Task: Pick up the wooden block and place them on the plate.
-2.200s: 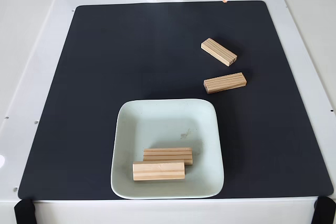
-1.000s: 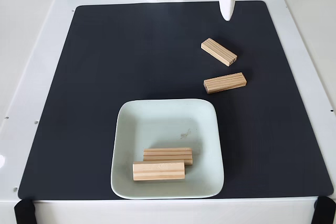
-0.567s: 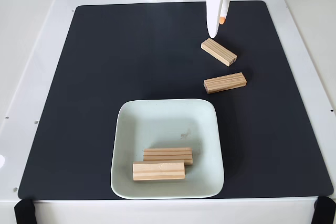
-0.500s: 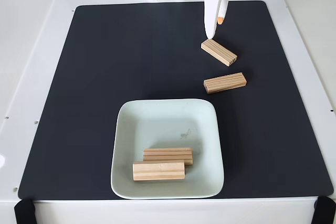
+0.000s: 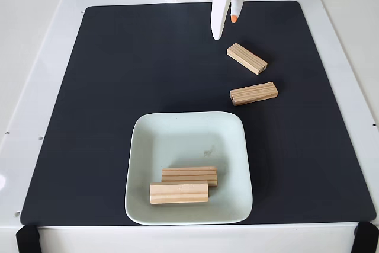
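Near the counter's far edge, the gripper hangs slightly parted, empty. The nearest wooden block looks light, rigid; pinching its long grooved sides suits.

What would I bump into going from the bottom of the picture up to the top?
Front block on the plate → second block on the plate → plate's far rim → lower block on the mat → upper block on the mat → gripper.

— How's the light?
— Bright, even, and soft; the black mat shows no glare.
— Shadows? Focus?
— Faint ones inside the plate. Sharp throughout, no edge distortion.
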Controlling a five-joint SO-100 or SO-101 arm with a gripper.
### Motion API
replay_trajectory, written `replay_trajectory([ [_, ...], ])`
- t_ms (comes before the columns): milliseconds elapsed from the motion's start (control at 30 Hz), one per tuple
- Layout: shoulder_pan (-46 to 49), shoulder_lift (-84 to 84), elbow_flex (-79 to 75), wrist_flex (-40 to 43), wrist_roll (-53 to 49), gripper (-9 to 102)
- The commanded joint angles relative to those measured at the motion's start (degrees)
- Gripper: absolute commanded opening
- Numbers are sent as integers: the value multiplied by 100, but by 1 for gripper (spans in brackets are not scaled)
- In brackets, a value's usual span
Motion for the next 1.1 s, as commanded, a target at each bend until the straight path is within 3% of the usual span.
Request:
replay_trajectory([
  [0,-79,-334,-308,-62,44,29],
  [533,-360,-624,-554,-88,545,29],
  [800,-413,-668,-475,-668,580,29],
  [1067,-431,-1125,-562,-677,624,29],
])
